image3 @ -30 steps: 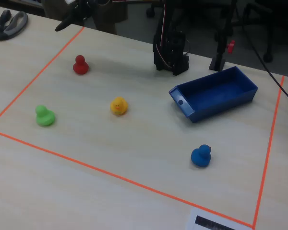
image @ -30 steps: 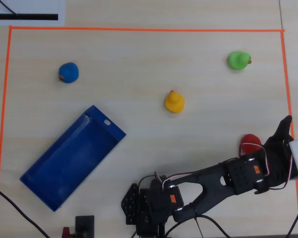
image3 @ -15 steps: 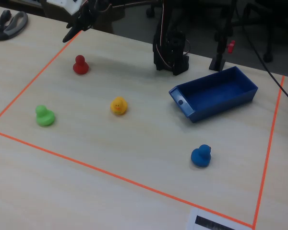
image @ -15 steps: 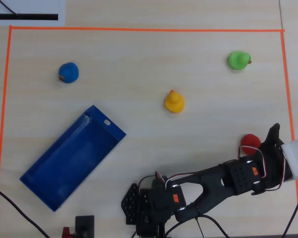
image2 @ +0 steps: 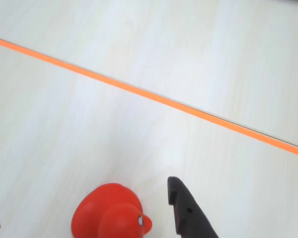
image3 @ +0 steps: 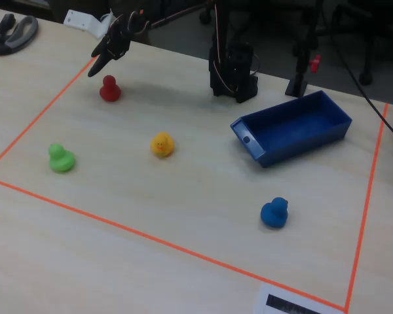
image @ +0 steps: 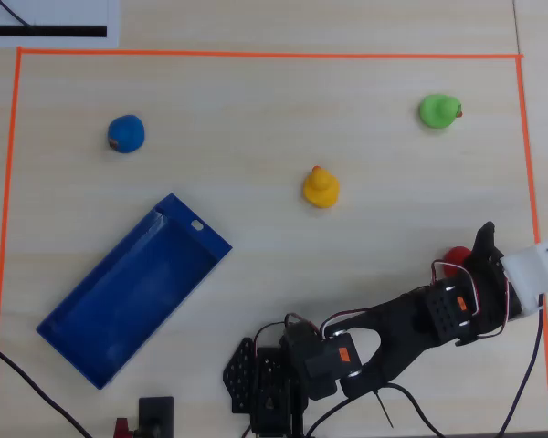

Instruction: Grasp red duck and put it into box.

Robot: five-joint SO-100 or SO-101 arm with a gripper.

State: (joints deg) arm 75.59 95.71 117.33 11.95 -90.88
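The red duck (image2: 111, 214) sits on the pale wooden table, low in the wrist view, between my two fingers with a gap on each side. My gripper (image2: 83, 199) is open, with the right finger (image2: 186, 210) beside the duck's beak. In the overhead view the duck (image: 454, 256) is at the right, partly hidden by my gripper (image: 472, 251). In the fixed view the gripper (image3: 101, 61) hangs just above the duck (image3: 109, 89). The blue box (image: 128, 292) lies empty far off at the lower left of the overhead view, and it also shows in the fixed view (image3: 295, 140).
A yellow duck (image: 321, 187), a green duck (image: 438, 111) and a blue duck (image: 126, 133) stand apart on the table. Orange tape (image: 256, 55) frames the work area and passes close behind the red duck (image2: 154, 96). The arm's base (image: 274, 374) is at the bottom.
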